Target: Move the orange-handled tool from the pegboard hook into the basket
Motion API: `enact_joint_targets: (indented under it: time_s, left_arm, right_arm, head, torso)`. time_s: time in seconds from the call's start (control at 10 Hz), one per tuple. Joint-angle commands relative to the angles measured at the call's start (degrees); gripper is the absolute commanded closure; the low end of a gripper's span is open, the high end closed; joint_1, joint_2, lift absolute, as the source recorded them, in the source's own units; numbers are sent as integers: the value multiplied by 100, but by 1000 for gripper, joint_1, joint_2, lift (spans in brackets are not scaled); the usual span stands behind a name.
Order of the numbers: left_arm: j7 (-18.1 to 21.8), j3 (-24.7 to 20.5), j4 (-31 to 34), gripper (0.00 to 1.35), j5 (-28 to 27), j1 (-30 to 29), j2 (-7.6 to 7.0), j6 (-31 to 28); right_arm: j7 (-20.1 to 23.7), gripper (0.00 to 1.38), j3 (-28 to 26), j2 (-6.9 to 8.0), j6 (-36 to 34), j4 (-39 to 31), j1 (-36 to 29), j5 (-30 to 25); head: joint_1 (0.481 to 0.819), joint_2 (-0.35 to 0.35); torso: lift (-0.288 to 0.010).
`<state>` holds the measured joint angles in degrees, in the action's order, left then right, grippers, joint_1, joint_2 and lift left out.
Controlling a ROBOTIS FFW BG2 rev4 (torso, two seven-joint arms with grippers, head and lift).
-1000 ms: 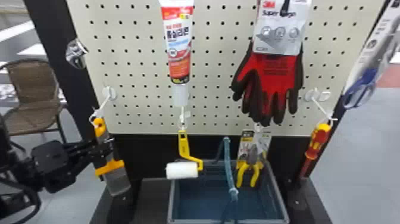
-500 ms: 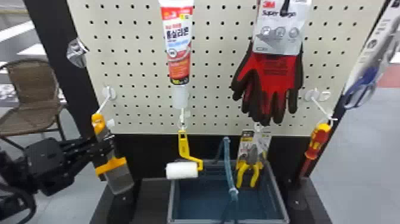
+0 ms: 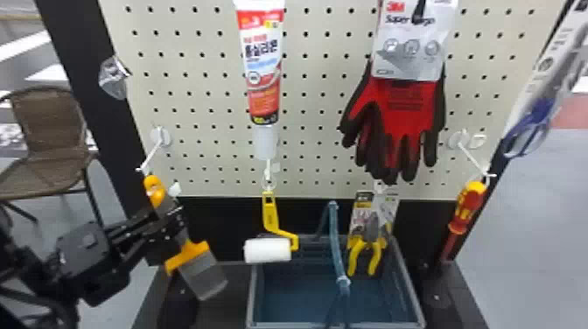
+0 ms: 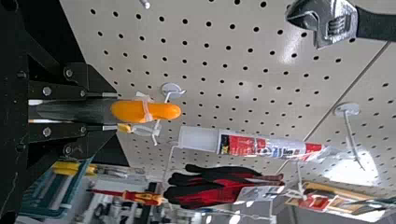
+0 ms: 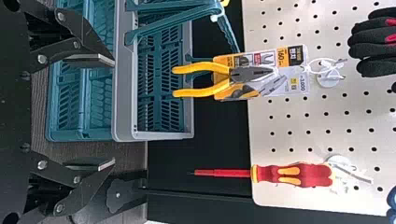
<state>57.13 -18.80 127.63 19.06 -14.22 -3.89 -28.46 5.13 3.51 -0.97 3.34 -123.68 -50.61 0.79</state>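
Note:
My left gripper is around the orange-handled tool, a scraper with a clear blade. The tool leans, its blade end toward the basket and its handle top just below the left hook. In the left wrist view, my left gripper is shut on the tool, with the tie around its handle close to the hook; whether the tie is still on the hook I cannot tell. My right gripper stands open with nothing between its fingers, near the basket.
A yellow roller hangs over the basket's left side, and yellow pliers over its back right. The basket's handle stands up in the middle. A silicone tube, red gloves and a red screwdriver also hang on hooks.
The left gripper has moved to the right with the tool in it. The tool has tilted from nearly upright, its blade end swinging right toward the basket.

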Motion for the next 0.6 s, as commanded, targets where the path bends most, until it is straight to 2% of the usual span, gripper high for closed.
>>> enact_joint_targets:
  time_s: [0.0,0.3,0.5]
  left_arm:
    - [-220,210,-197,1200,819,-205,29,227]
    - [-651,667,-703,1200,1847,-538,90,974]
    - [-835,1256,-1449,1200,2445,-550,99,1686]
  right_arm:
    - [-3,518,0,-8,0,0,1,0]
    - [-3,518,0,-8,0,0,1,9]
    - [6,518,0,-17,0,14,1,17]
  head:
    - [549,0]
    - [549,0]
    - [549,0]
  torso:
    - [-100]
    - [-100]
    - [-100]
